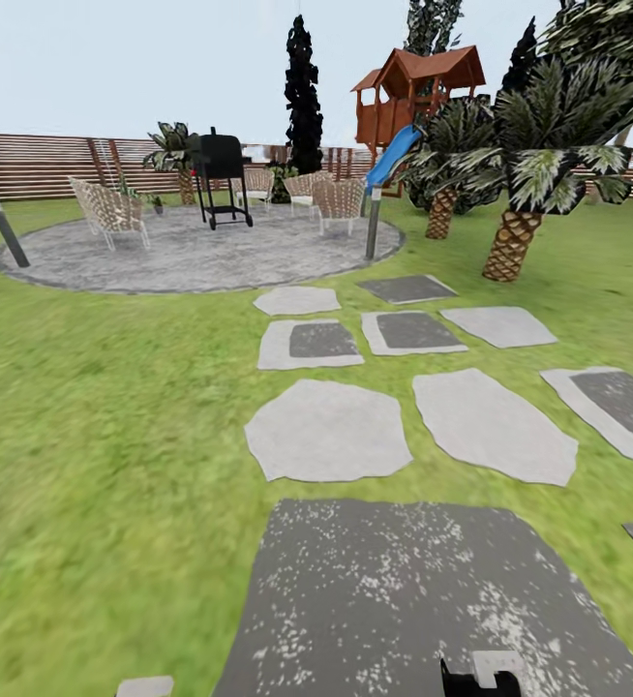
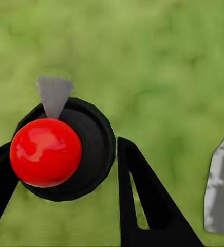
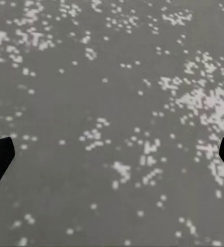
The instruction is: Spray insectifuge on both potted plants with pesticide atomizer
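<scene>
My left gripper [image 2: 66,149] is shut on the pesticide atomizer [image 2: 94,149], a black round body with a glossy red ball cap [image 2: 45,152] and a grey cone nozzle [image 2: 53,95]. Its black fingers [image 2: 143,206] press either side, with green lawn below. My right gripper [image 3: 112,154] is open and holds nothing, its two tips at the picture's edges over a speckled dark grey slab [image 3: 112,77]. The garden lawn [image 1: 94,416] stretches ahead to the brown slat fence [image 1: 36,165]. A tiny dark plant [image 1: 156,203] sits by the chairs, too small to identify.
Grey stepping slabs [image 1: 328,431] lead to a round paved patio [image 1: 191,257] with wicker chairs [image 1: 111,213], a black grill [image 1: 220,174] and two posts [image 1: 373,223]. Palm trees [image 1: 515,232] and a playhouse with blue slide [image 1: 418,92] stand at the right. A tall conifer [image 1: 173,145] is by the fence.
</scene>
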Motion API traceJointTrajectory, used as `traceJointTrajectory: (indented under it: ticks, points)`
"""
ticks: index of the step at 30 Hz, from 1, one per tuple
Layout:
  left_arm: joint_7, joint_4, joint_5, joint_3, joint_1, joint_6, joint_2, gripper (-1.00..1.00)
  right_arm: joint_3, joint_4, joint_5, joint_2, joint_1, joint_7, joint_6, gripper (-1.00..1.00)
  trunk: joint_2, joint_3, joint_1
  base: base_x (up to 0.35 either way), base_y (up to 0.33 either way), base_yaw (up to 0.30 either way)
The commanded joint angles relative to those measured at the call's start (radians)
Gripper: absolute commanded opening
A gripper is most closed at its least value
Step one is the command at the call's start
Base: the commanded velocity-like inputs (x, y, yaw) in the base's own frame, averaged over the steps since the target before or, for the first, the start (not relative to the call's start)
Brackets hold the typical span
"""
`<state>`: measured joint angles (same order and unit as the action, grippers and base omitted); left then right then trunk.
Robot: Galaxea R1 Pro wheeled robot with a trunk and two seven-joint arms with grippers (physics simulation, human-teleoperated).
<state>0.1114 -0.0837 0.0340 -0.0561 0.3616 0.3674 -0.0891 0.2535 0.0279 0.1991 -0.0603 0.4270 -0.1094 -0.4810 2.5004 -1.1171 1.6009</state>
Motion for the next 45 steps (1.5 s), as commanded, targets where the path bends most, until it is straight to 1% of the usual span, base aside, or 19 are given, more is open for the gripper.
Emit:
traceJointTrajectory:
  ticks: [1, 6, 10, 13, 39, 45]
  points:
    - [0.001, 0.001, 0.004, -0.005, 0.000, 0.004, 0.000, -1.00, 0.009, 0.000, 0.008, 0.000, 0.001, -0.003, -0.002, 1.00, 0.000, -0.001, 0.000, 0.343, 0.000, 0.000]
    - [0.002, 0.001, 0.004, -0.006, 0.000, 0.006, 0.000, -1.00, 0.009, 0.000, 0.008, 0.000, 0.000, -0.001, -0.002, 1.00, 0.000, -0.001, 0.000, 0.343, 0.000, 0.000]
    - [0.006, 0.002, 0.006, -0.006, 0.000, 0.046, 0.000, -1.00, 0.009, 0.000, 0.008, 0.001, 0.000, -0.001, -0.002, 1.00, 0.000, -0.001, 0.000, 0.343, 0.000, 0.000]
    - [0.007, 0.002, 0.005, -0.006, -0.002, 0.053, 0.000, -1.00, 0.009, 0.000, 0.008, 0.001, 0.000, -0.001, -0.002, 1.00, 0.000, -0.001, 0.000, 0.343, 0.000, 0.000]
    - [0.005, 0.004, 0.002, -0.005, -0.006, 0.056, 0.001, -1.00, 0.008, 0.000, 0.006, -0.002, -0.007, -0.004, -0.002, 1.00, 0.000, -0.001, 0.000, 0.343, 0.000, 0.000]
    - [0.005, 0.003, 0.002, -0.005, -0.006, 0.056, 0.000, -1.00, 0.008, 0.000, 0.006, -0.001, -0.007, -0.005, -0.002, 1.00, 0.000, -0.001, 0.000, 0.343, 0.000, 0.182]
